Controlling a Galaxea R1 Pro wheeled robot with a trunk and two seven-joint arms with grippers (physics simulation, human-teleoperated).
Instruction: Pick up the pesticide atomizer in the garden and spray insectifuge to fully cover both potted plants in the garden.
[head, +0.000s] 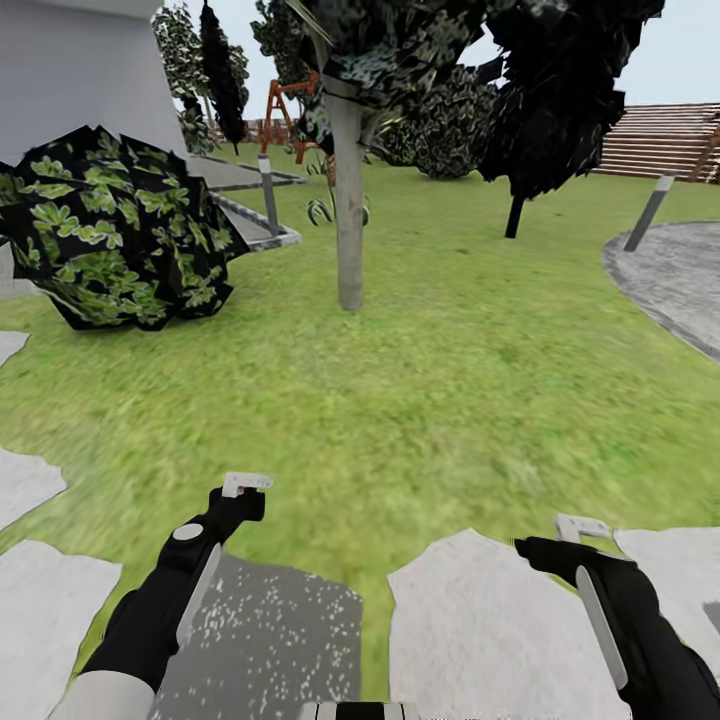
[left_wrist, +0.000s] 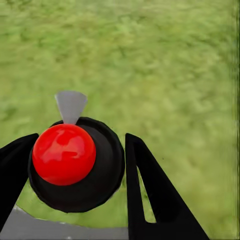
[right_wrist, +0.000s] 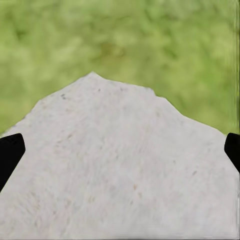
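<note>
Plainly, the sprayer cannot be picked out with any certainty. In the left wrist view a round black thing (left_wrist: 102, 175) with a shiny red ball (left_wrist: 64, 154) on it and a small grey wedge (left_wrist: 70, 105) at its edge sits between the fingers of the left claw (left_wrist: 80, 137). What it is stays unclear, and a grey stone edge lies below and behind it. Whether that claw is clenched on it I cannot tell. In the head view the left claw (head: 245, 487) hangs over grass beside a dark stepping stone (head: 270, 630).

The right claw (head: 580, 527) hovers above a pale stepping stone (right_wrist: 120, 170). Its two black fingers (right_wrist: 9, 155) show only as tips at the edges of the right wrist view, wide apart with nothing between them.

Around lies the garden: the lawn (head: 450, 370), a slice of the round paved patio (head: 675, 275) cut off at the right, and part of the slat fence (head: 660, 140) far back. I count one pale tree trunk (head: 348, 200), at least two leafy bushes (head: 115, 235) and two grey lamp posts (head: 268, 190) (head: 650, 210). A small striped-leaved plant (head: 322, 210) is half hidden behind the trunk, too small to tell more.
</note>
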